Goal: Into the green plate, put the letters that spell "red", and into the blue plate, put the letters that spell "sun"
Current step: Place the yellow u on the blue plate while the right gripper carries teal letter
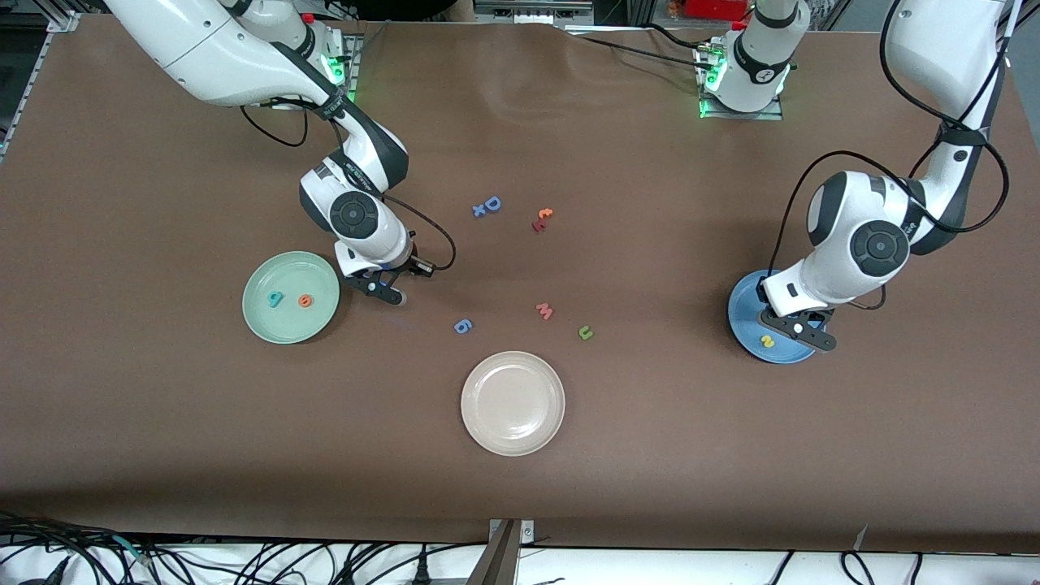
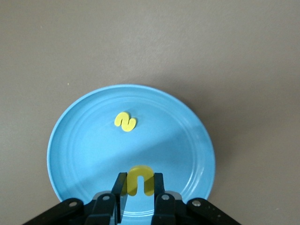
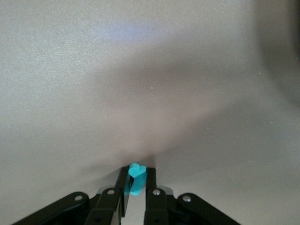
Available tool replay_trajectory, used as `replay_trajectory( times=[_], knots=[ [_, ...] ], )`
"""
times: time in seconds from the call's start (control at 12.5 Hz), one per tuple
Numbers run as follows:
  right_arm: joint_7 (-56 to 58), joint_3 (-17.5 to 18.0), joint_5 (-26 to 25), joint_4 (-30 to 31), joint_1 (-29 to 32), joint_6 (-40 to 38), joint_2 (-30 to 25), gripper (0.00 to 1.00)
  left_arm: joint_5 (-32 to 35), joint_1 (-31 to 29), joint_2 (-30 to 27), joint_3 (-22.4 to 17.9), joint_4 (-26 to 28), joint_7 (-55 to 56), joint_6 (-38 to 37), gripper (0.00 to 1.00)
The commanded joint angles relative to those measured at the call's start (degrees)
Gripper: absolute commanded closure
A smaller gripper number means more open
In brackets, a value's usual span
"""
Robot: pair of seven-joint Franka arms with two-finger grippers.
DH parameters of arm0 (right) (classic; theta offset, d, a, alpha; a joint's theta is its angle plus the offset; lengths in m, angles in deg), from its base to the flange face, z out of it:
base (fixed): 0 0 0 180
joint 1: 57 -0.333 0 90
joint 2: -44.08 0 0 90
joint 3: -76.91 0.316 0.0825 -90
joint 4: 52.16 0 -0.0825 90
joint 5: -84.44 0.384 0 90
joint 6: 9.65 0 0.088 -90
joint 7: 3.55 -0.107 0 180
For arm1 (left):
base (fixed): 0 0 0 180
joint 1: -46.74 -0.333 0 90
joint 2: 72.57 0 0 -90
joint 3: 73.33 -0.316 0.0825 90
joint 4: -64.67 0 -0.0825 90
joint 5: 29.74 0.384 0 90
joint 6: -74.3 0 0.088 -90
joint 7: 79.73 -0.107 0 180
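The green plate [image 1: 280,272] holds a teal d [image 1: 276,300] and an orange e [image 1: 305,301]. Right beside that plate, down at the tabletop, my right gripper [image 1: 396,294] [image 3: 136,185] is shut on the thin teal r [image 3: 136,177]. My left gripper [image 1: 800,329] [image 2: 140,187] hangs over the blue plate [image 1: 743,305] [image 2: 84,140], shut on the yellow u [image 2: 140,179]. A yellow s [image 1: 766,340] [image 2: 125,122] lies in that plate. The green n [image 1: 585,332] lies on the table near the middle.
A cream-white plate [image 1: 513,439] sits nearest the front camera. Loose letters lie mid-table: a pink m [image 1: 544,310], a blue 6-like letter [image 1: 462,326], a blue D [image 1: 487,206], and a red and orange pair [image 1: 542,219].
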Motion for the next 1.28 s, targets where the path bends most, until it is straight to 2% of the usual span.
replay_trajectory(
  times=[0.0, 0.08, 0.16, 0.24, 0.32, 0.4, 0.64, 0.8, 1.12, 1.2],
  knots=[
    [-0.79, -0.01, -1.28, -0.08, 0.07, 0.21, 0.00, 0.93, -1.28, -1.50, 1.31, 0.85, -0.75, -3.01, 0.36, 0.81],
    [-0.71, -0.01, -1.37, -0.17, 0.25, -0.31, -0.70, 0.93, -1.28, -1.85, 1.66, 0.85, -1.28, -2.92, 0.45, 0.79],
    [-0.36, -0.01, -1.46, -0.43, 0.33, -2.58, -2.10, 0.93, -1.28, -1.85, 1.92, 0.85, -1.55, -2.92, 0.54, 0.68],
    [0.34, -0.01, -1.46, -0.95, 0.51, -4.78, -3.33, 0.94, -1.54, -1.94, 2.36, 0.85, -1.90, -2.92, 0.54, 0.37],
    [1.13, -0.01, -1.46, -1.83, 0.86, -7.49, -4.56, 0.94, -1.63, -2.03, 2.97, 0.85, -2.60, -2.57, 0.54, 0.14],
    [3.49, -0.01, -1.37, -3.32, 1.56, -10.57, -4.92, 0.94, -1.63, -2.81, 3.15, 0.85, -2.86, -2.48, 0.54, 0.00],
    [13.85, -0.01, -1.11, -5.70, 6.82, -17.36, -5.63, 0.94, -5.75, -2.91, 3.24, 0.94, -2.87, -2.13, 0.54, 0.00],
    [20.09, -0.62, -1.11, -5.18, 10.77, -17.45, -5.72, 0.94, -5.85, -1.86, 3.15, 1.20, -2.87, -0.82, 0.45, 0.00],
    [28.29, -0.89, -1.19, -4.21, 16.77, -16.75, -4.40, 0.93, -5.93, 3.76, 3.33, 1.55, -4.09, 8.74, 0.27, 0.00],
    [28.21, -0.89, -1.19, -4.21, 16.77, -16.75, -4.31, 0.78, -5.93, 5.25, 3.33, 1.55, -4.88, 11.73, 0.19, 0.00]
  ],
)
